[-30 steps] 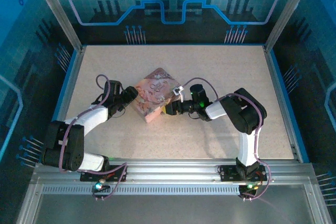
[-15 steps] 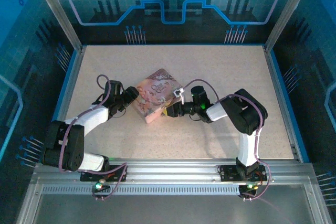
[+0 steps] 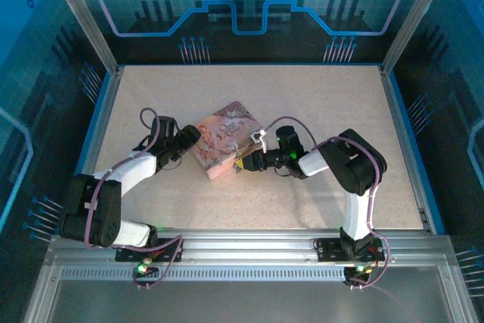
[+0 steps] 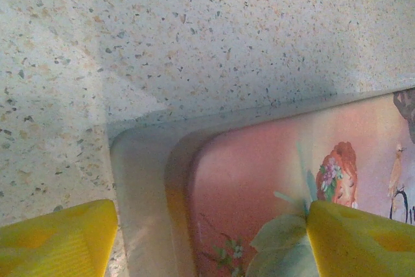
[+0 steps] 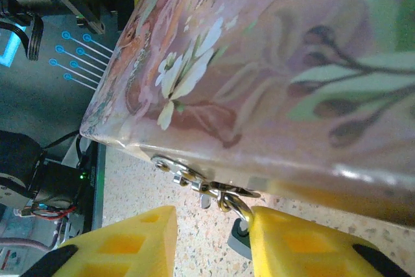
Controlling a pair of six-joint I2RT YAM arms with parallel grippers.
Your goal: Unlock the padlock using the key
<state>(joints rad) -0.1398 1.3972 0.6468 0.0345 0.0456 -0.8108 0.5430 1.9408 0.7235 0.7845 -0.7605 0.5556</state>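
Left of centre in the top view, the left gripper (image 3: 187,138) gapes wide astride the left corner of the pink box (image 3: 224,138). At the right wrist view's lower middle, the padlock (image 5: 237,209) hangs from the box's clasp (image 5: 188,176), touching one finger of the right gripper (image 5: 214,238), whose jaws stand narrowly parted, clamping nothing.

Black-jointed white arms (image 3: 132,170); purple cables (image 3: 156,132); yellow waffle-patterned fingers (image 5: 123,241).

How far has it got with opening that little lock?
Done: both arms are at the pink box. In hand: the left gripper straddles a corner; the right gripper sits open beside what looks like the padlock hanging under its edge. Left: I can't make out a key, and nothing looks unlocked.
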